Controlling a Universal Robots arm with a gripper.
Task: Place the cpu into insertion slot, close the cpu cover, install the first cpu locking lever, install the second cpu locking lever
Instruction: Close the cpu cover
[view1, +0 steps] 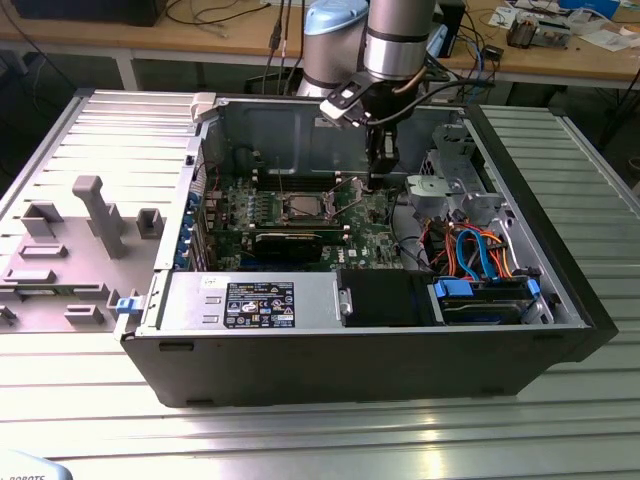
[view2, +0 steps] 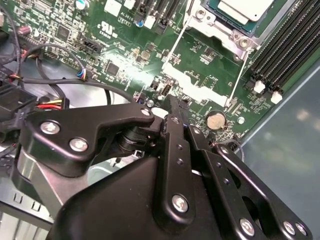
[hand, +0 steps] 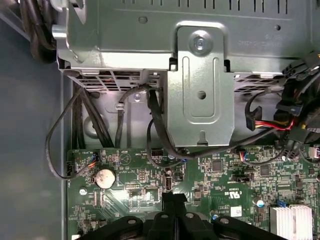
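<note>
One flat silver-topped cpu (view2: 245, 7), green-edged

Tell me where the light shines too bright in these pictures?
In the exterior view, light glares off the metal table in front of the computer case; in the second wrist view, a white glare washes part of the motherboard near the cpu; in the first wrist view, the metal bracket is bright, the cables beside it shadowed.

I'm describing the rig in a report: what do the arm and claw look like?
The arm is a silver-grey tube with a pale blue joint cap and black cables at the wrist. The claw is black: flat linkage bars pinned with silver screws, narrowing to a slim tip.
</note>
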